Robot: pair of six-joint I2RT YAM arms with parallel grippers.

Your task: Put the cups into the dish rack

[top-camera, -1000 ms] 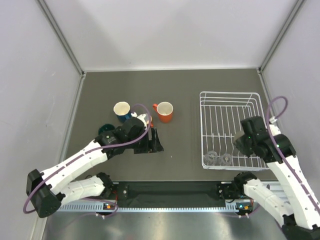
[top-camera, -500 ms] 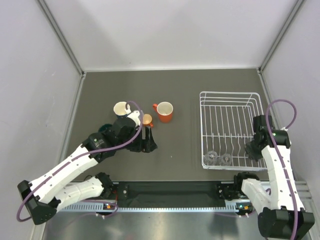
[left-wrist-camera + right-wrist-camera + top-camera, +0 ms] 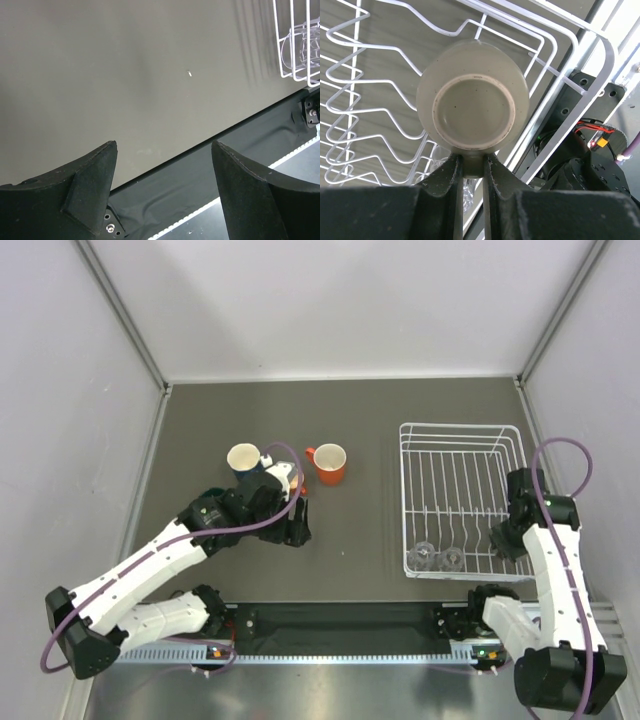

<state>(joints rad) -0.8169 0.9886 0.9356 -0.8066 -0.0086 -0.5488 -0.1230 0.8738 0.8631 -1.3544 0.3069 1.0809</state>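
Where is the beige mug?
Right wrist view: the beige mug, base toward camera, sits in the right gripper at the near right corner of the dish rack.

Bright, even overhead light; faint soft shadows, sharp focus.

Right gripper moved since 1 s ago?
Yes. In the top view the right gripper, shut on the beige mug, shifted right, from over the dish rack's bars to its right rim.
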